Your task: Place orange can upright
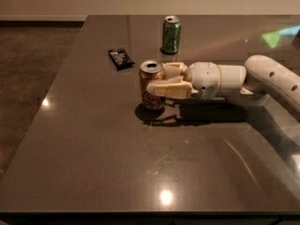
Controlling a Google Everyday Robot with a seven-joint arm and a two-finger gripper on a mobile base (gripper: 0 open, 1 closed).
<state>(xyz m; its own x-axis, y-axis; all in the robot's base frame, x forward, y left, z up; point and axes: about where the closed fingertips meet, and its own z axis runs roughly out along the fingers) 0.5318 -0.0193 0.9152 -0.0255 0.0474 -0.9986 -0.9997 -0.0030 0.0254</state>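
Observation:
The orange can (pixel 151 96) stands upright near the middle of the dark table (pixel 93 163), silver top up, its base at the table surface. My gripper (pixel 157 78) reaches in from the right at can height. Its fingers (pixel 169 89) stand open on both sides of the can, one across the front and one behind. The white arm (pixel 262 78) stretches away to the right edge of the view.
A green can (pixel 171 34) stands upright behind the gripper, toward the far edge. A small dark snack packet (pixel 120 58) lies flat to the left of the green can. The table's left edge drops to a brown floor (pixel 28 78).

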